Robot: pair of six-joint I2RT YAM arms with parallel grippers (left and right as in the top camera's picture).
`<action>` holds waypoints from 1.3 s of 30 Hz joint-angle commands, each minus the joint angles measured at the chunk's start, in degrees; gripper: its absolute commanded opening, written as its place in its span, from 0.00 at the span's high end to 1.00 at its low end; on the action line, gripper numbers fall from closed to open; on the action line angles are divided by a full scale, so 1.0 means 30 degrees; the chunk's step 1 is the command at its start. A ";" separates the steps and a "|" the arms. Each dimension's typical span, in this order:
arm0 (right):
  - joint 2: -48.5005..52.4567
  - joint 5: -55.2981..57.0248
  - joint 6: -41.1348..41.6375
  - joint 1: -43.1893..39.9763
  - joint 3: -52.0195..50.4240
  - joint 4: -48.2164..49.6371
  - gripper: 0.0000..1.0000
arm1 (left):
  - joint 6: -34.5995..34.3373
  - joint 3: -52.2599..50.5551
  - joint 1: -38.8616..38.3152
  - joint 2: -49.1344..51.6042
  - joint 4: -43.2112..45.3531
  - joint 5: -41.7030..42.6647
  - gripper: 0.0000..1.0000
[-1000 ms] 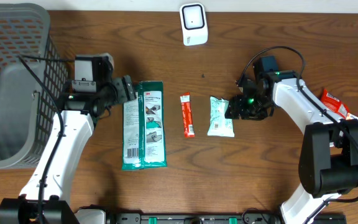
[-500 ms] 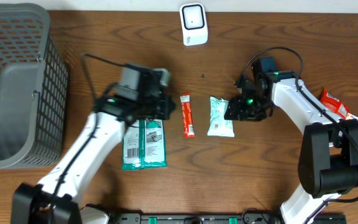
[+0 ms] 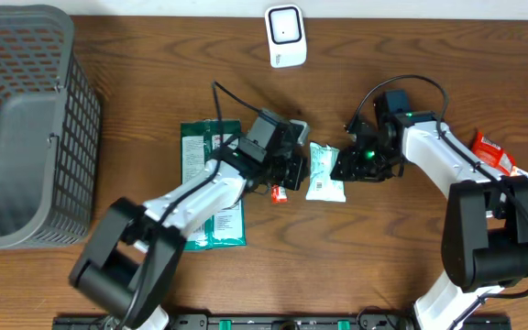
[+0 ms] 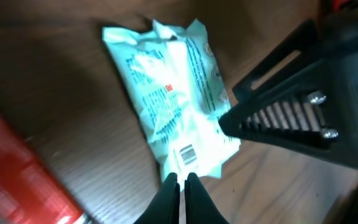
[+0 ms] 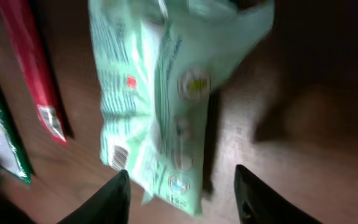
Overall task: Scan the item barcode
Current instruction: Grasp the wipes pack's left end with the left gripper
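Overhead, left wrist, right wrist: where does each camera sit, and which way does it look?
Overhead: fixed above the table, looking straight down; left arm, right arm, basket and white scanner show.
Left wrist: on the left arm, looking along its shut left tool at the pale green packet.
Right wrist: on the right arm, looking past its open right tool at that packet.
Shared: both wrist views show the packet and the red stick.

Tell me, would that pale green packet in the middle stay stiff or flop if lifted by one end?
Probably floppy: the pale green packet is a wrinkled film pouch with crimped ends. It looks light, lying thin and flat on the table. Its glossy wrap may be slippery, so a push would likely slide it, not roll it.
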 commanded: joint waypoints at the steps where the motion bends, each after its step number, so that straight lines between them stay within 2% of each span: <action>1: -0.0437 -0.2084 -0.0561 -0.0648 -0.0423 0.0954 0.54 | -0.0299 -0.0160 -0.0313 0.1035 0.0772 0.0729 0.93; 11: -0.0437 -0.3432 -0.0248 -0.0692 -0.2827 0.4619 0.59 | -0.0510 -0.0160 -0.0699 0.2441 0.1260 0.0721 0.93; 22: -0.0437 -0.3395 -0.0255 -0.0692 -0.3177 0.5231 0.51 | -0.1304 -0.0160 -0.0940 0.3118 0.1319 -0.1180 0.93; 27: -0.0430 -0.3359 -0.0255 -0.0692 -0.3177 0.5523 0.50 | -0.1297 -0.0160 -0.0940 0.3118 0.1246 -0.1180 0.92; 31: -0.0430 -0.3373 -0.0036 -0.0692 -0.3359 0.5712 0.52 | -0.1297 -0.0160 -0.0940 0.3133 0.1246 -0.1239 0.92; 39: -0.0430 -0.3854 0.0612 -0.0692 -0.5005 0.8480 0.57 | -0.1304 -0.0160 -0.0940 0.3184 0.1166 -0.1661 0.92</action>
